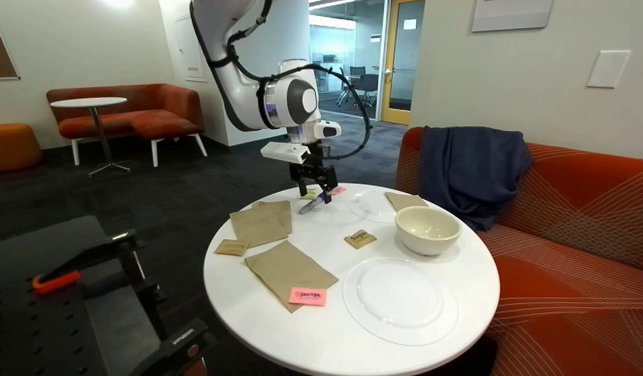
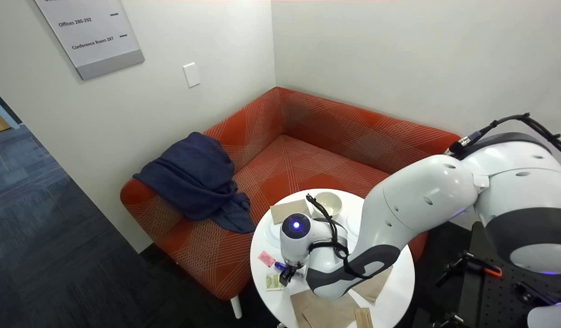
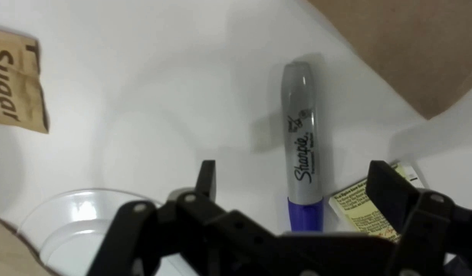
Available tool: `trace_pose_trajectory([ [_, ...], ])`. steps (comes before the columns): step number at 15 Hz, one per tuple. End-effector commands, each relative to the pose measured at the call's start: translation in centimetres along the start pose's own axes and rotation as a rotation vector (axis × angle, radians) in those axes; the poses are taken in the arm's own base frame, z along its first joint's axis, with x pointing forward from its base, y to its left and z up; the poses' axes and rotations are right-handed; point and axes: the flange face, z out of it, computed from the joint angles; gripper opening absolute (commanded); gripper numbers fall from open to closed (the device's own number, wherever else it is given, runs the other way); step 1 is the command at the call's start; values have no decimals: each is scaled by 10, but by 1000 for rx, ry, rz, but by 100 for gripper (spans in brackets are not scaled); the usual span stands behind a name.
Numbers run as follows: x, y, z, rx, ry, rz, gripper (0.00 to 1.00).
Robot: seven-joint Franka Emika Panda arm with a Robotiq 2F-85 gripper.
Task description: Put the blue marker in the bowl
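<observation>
Both exterior views, set well back, share the round white table [image 1: 321,235] and red-orange patterned sofa [image 2: 307,164]: an exterior view faces a yellow-framed glass door [image 1: 405,68], an exterior view pale walls [image 2: 389,59]. The wrist view looks down close above the grey, blue-capped marker [image 3: 302,145].

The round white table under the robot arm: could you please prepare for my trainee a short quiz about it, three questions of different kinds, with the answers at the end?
1. Multiple choice. In the wrist view, how does the gripper stand to the blue marker?
A) shut on it
B) open, with it in view between the jaws
C) shut, well away from it

2. True or false. The bowl contains the blue marker.

3. Fill in the gap. The largest word printed on the blue marker is ____.

Key
1. B
2. False; the blue marker lies on the table, outside the bowl.
3. Sharpie
</observation>
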Motion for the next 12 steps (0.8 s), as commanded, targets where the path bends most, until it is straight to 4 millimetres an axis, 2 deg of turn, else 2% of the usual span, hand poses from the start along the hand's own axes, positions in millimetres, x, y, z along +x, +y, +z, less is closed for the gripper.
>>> trace_pose_trajectory([
  [1, 14, -5, 9, 18, 11, -3, 91],
  [2, 15, -6, 11, 20, 13, -2, 74],
  [10, 28, -14, 10, 36, 37, 12, 12],
  [12, 29, -14, 9, 37, 41, 14, 3],
])
